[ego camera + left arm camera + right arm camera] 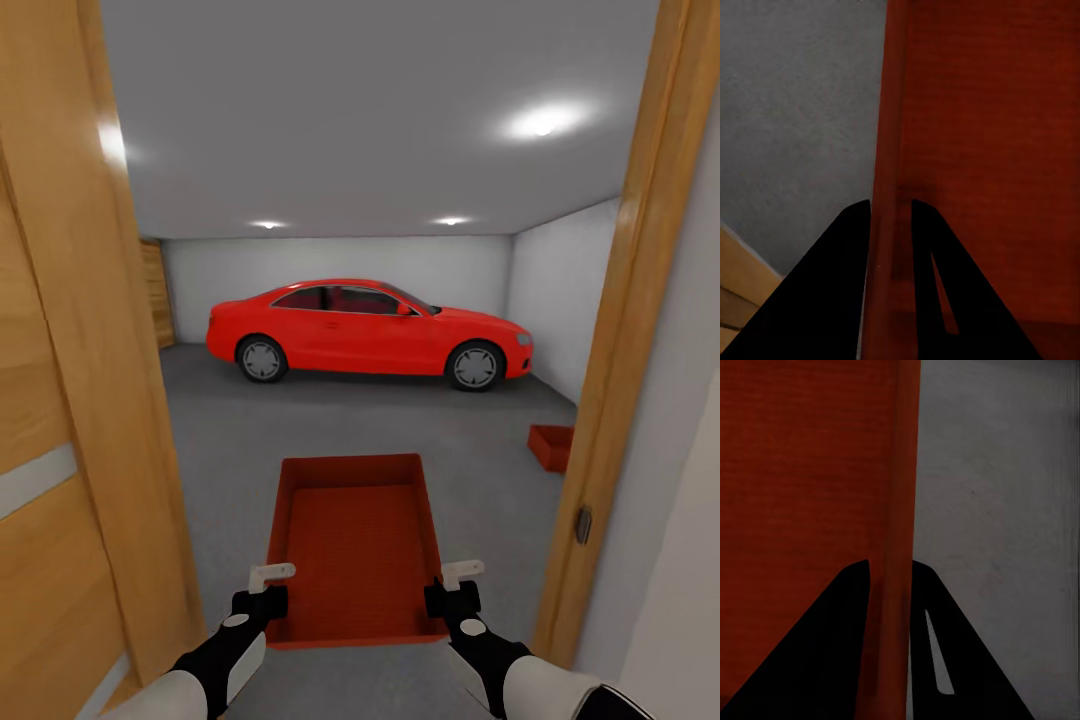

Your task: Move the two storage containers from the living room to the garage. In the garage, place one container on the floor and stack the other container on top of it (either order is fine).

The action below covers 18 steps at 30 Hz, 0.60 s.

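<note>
I hold an orange-red storage container (355, 545) in front of me, carried above the dark grey garage floor (240, 440). My left gripper (268, 588) is shut on its left wall, and the left wrist view shows both black fingers (844, 255) straddling that wall (889, 150). My right gripper (452, 585) is shut on the right wall (904, 510), one finger on each side. A second storage container (551, 446) sits on the garage floor at the right, partly hidden by the door frame.
I stand in a doorway: an open wooden door (60, 400) on the left, the wooden frame (625, 330) on the right. A red car (368, 332) is parked across the back of the garage. Pale grey walls and ceiling lights (543, 123) surround it.
</note>
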Available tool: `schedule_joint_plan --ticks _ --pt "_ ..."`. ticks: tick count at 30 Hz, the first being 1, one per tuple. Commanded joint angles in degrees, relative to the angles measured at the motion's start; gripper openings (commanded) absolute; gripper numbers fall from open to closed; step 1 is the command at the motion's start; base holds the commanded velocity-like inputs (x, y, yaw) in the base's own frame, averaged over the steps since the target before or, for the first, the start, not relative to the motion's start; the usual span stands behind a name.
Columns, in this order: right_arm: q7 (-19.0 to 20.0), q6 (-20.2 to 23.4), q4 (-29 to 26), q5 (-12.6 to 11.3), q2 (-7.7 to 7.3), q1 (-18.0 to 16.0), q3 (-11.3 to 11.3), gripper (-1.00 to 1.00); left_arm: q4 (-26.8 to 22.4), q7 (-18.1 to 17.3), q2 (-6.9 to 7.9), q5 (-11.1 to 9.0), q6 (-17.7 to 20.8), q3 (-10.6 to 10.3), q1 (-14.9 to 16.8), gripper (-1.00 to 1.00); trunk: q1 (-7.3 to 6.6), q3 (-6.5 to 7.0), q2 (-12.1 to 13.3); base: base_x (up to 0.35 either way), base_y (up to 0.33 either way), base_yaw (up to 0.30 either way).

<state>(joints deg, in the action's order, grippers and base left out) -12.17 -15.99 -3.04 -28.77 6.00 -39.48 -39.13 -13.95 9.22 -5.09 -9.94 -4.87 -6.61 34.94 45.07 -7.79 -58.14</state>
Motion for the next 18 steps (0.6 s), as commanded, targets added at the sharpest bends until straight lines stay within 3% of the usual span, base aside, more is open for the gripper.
schedule_joint_plan --ticks 1,6,18 --pt "0.22 0.26 -0.06 -0.23 0.07 -0.07 4.41 -1.0 -0.13 1.49 0.43 0.27 -1.63 -1.13 0.0 -1.0 0.04 -0.09 -0.06 0.281 0.244 -0.286" --pt "0.22 0.26 -0.04 -0.23 0.07 -0.07 4.41 -1.0 -0.48 1.77 0.36 0.34 -1.72 -1.13 0.02 -1.0 0.04 -0.09 -0.06 0.12 0.09 -0.116" --pt "0.22 0.43 -0.04 -0.23 0.07 -0.07 4.41 -1.0 -0.55 2.2 0.13 0.35 -1.49 -1.13 0.0 -1.0 0.04 -0.09 -0.06 0.011 0.004 -0.005"
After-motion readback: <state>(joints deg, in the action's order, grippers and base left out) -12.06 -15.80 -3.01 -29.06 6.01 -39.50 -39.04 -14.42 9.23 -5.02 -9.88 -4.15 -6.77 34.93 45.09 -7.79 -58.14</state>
